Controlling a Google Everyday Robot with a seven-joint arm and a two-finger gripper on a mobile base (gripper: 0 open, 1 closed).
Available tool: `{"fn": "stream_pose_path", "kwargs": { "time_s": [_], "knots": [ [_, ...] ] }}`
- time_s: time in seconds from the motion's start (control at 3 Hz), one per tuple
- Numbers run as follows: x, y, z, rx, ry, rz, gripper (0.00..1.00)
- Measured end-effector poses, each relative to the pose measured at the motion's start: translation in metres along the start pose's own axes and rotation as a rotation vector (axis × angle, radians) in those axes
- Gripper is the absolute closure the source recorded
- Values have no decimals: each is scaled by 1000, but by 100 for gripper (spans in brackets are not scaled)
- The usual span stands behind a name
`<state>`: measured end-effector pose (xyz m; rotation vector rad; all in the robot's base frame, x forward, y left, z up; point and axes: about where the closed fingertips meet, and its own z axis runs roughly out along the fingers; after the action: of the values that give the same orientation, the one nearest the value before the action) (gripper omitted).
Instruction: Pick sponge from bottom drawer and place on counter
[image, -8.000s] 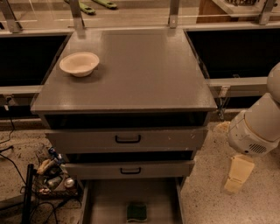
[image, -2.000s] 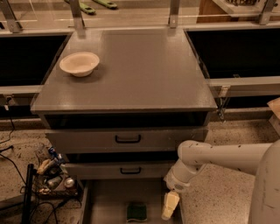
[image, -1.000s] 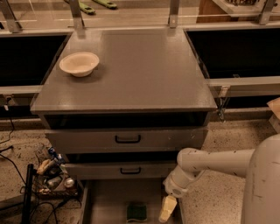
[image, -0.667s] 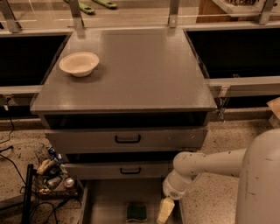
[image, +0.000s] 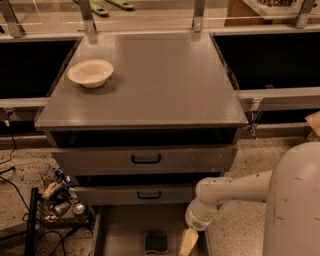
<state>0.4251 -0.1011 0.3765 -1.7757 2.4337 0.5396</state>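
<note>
The sponge (image: 156, 242) lies dark green face up on the floor of the open bottom drawer (image: 122, 227), near its front edge. My gripper (image: 188, 242) hangs over the drawer's right side, its yellowish tip pointing down a short way to the right of the sponge and apart from it. The white arm comes in from the lower right. The counter (image: 150, 75) is the broad grey top of the cabinet, well above both.
A cream bowl (image: 90, 73) sits on the counter's left side. Two upper drawers with black handles (image: 146, 159) are closed above the open one. A cluttered stand with cables (image: 55, 200) is on the floor to the cabinet's left.
The gripper has come down from beside the cabinet's right side into the bottom drawer and has edged left towards the sponge. The sponge has not moved.
</note>
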Motion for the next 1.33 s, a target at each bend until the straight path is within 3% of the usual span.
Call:
{"fn": "stream_pose_path", "kwargs": {
  "time_s": [0.33,0.67,1.0,1.33],
  "knots": [
    [1,-5,6,-24,-40,10,0],
    [-14,-22,32,-71,-110,14,0],
    [-14,-23,32,-71,-110,14,0],
    [-17,-25,47,-22,-46,39,0]
  ]
}}
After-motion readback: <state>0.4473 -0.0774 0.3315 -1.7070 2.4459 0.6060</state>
